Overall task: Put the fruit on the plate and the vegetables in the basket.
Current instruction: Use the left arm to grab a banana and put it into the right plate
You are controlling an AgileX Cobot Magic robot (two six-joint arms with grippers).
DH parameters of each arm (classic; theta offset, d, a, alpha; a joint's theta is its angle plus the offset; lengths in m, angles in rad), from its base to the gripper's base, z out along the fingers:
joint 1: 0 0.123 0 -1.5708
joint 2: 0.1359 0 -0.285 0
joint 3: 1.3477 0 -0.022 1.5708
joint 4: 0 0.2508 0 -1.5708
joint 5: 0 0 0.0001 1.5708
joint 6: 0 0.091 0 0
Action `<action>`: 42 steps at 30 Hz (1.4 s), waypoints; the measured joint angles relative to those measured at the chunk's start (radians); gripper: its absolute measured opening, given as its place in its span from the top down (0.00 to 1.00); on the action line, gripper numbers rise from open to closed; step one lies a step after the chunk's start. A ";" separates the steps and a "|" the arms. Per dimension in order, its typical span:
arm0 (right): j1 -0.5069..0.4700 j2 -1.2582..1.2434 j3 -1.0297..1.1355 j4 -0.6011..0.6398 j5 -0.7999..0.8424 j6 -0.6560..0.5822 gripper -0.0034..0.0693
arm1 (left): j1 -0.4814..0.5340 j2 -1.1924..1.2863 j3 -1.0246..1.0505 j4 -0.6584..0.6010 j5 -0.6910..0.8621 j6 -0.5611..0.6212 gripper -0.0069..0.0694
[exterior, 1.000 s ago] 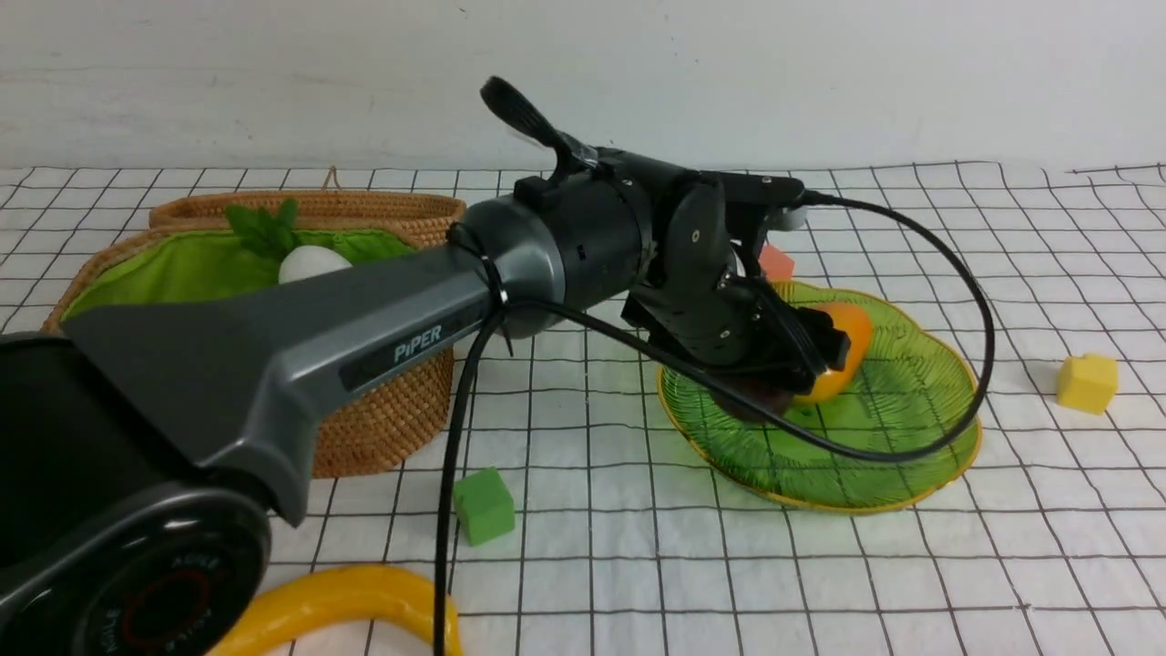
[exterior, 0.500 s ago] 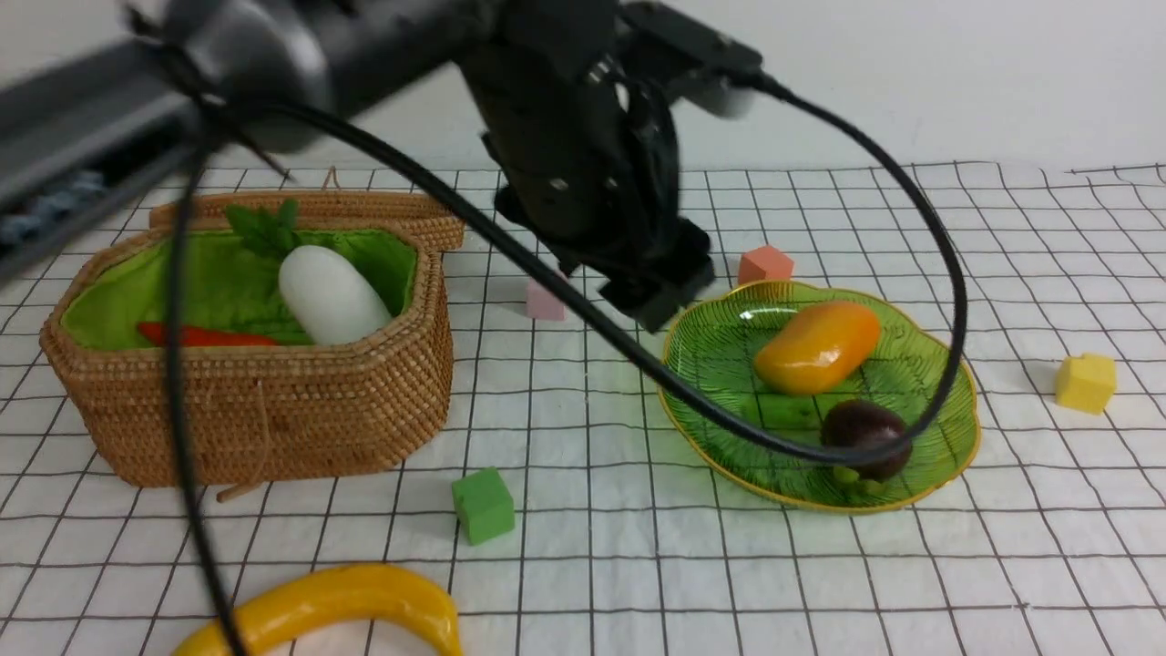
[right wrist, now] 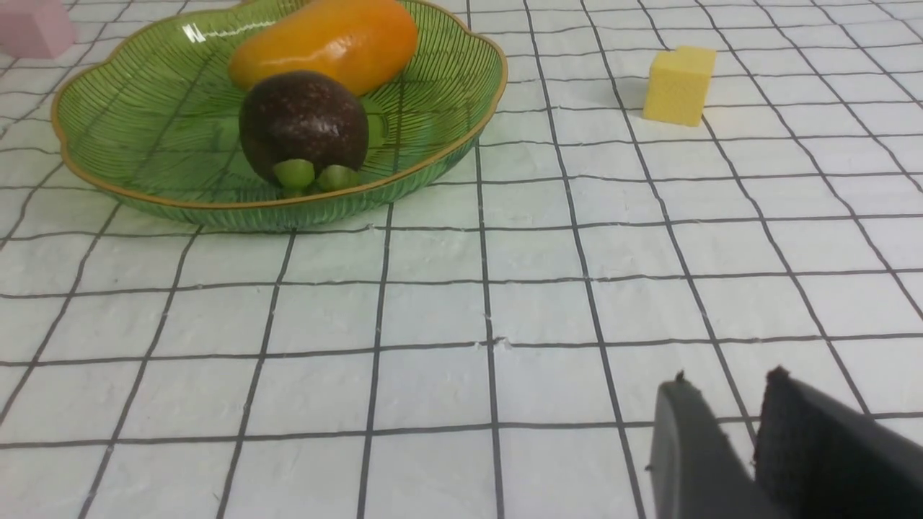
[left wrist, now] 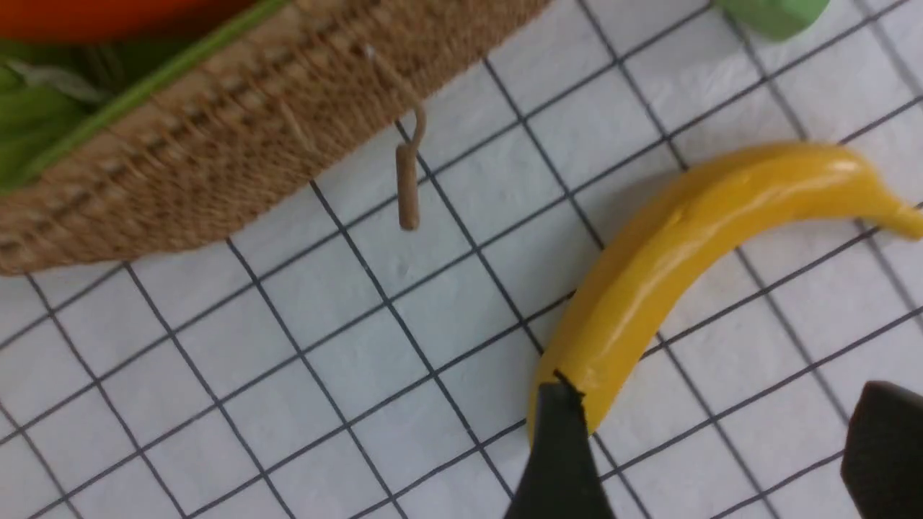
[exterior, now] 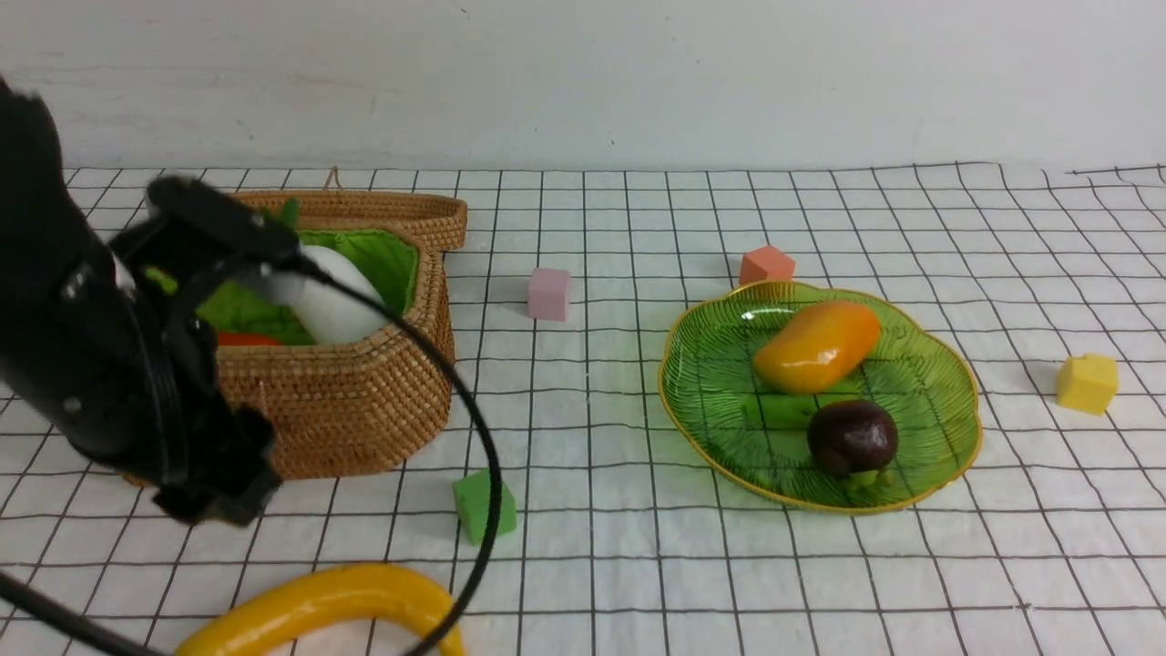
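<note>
Gridded white cloth under ribbed glass plate, woven wicker basket, curved banana.

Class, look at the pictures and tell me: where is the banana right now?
In the front view the banana lies on the checked cloth at the near edge, robot's left, in front of the wicker basket and just nearer than the green cube.

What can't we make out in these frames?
- Banana: front view, near end cut off by the bottom edge.
- Carrot: front view, mostly hidden behind the left arm and the basket wall.
- Gourd: not seen in any view.
- Left hand: wrist view, fingertips cut off by the edge.
</note>
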 joint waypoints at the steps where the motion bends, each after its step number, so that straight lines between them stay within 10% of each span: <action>1: 0.000 0.000 0.000 0.000 0.000 0.000 0.70 | 0.000 0.012 0.065 0.000 -0.054 0.043 0.27; 19: 0.000 0.000 0.000 0.000 0.000 0.000 0.66 | 0.013 0.300 0.193 -0.013 -0.329 0.154 0.28; 26: 0.000 0.000 0.000 0.000 0.000 0.000 0.65 | 0.017 0.377 0.154 -0.069 -0.273 0.166 0.53; 30: 0.000 0.000 0.000 0.000 0.000 0.000 0.65 | 0.019 0.380 0.113 -0.115 -0.189 0.200 0.52; 42: 0.000 0.000 0.000 0.000 0.000 0.000 0.63 | -0.007 0.277 -0.364 -0.769 0.041 0.356 0.52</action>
